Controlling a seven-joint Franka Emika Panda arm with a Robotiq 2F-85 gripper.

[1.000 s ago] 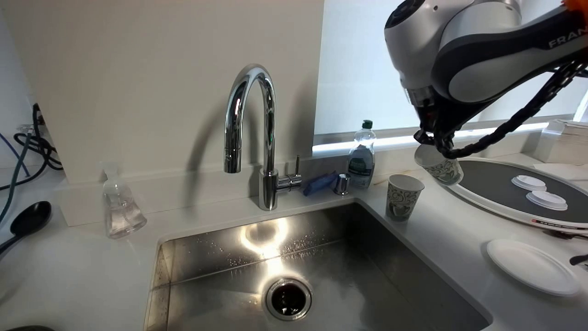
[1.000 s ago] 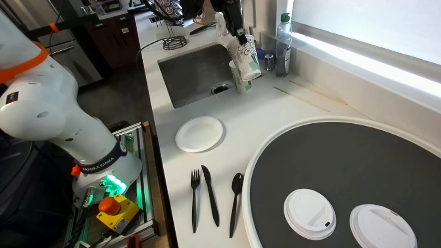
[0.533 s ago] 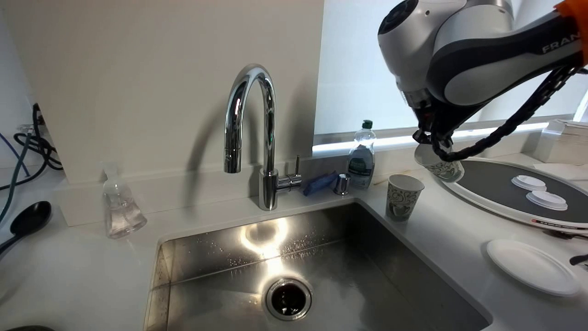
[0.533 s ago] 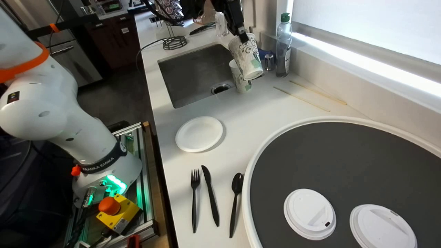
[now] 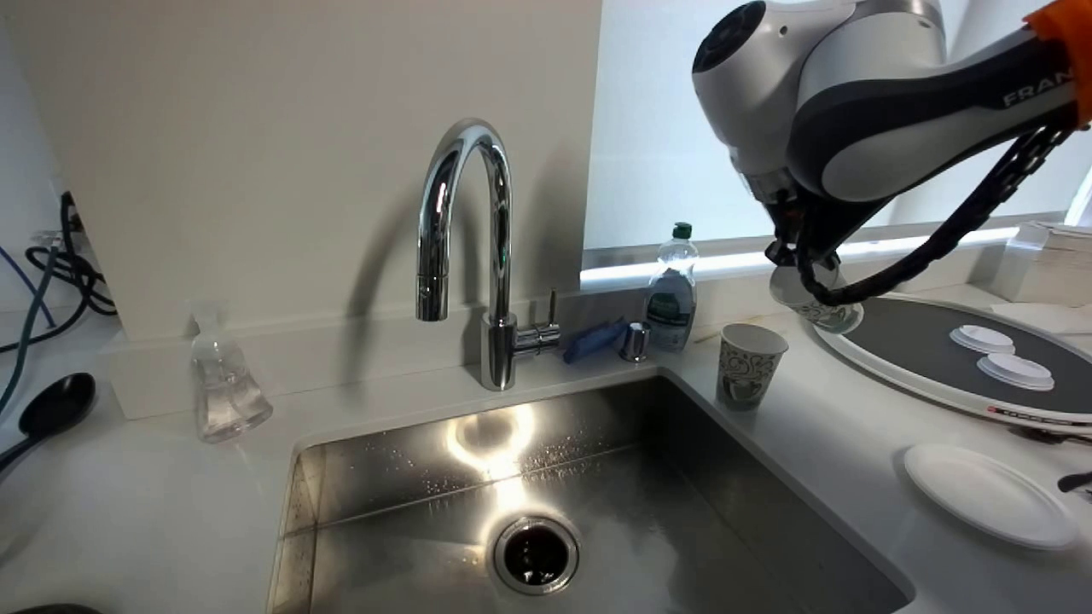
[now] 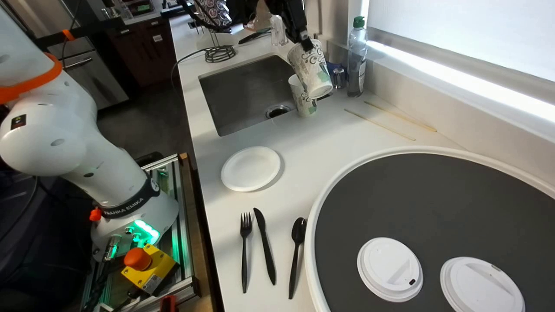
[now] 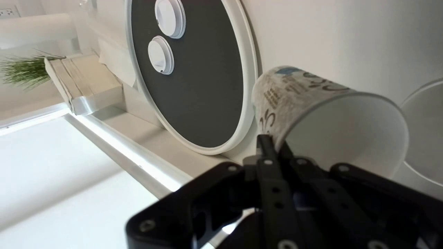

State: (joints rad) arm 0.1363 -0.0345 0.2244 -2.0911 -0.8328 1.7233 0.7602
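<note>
My black gripper (image 7: 273, 147) is shut on the rim and wall of a patterned paper cup (image 7: 294, 95), one finger inside and one outside. The held cup hangs tilted above the counter, mouth up toward the sink side; it also shows in both exterior views (image 5: 832, 315) (image 6: 313, 71). Its inside is partly visible and looks white in the wrist view. A second patterned paper cup (image 5: 748, 367) stands upright on the counter beside the sink's corner. The second cup is partly behind the held cup in an exterior view (image 6: 303, 104), and its white mouth shows in the wrist view (image 7: 427, 131).
The steel sink (image 5: 623, 529) has a tall chrome faucet (image 5: 499, 256). A dish soap bottle (image 6: 356, 60) stands by the wall. A white plate (image 6: 250, 169), black cutlery (image 6: 265, 247), two sticks (image 6: 381, 123) and a round grey board (image 6: 425, 195) with white lids (image 6: 389, 268) lie nearby.
The held cup has tilted a little more, its base swinging slightly toward the window side. The arm's wrist has shifted slightly left in an exterior view. The standing cup has not moved.
</note>
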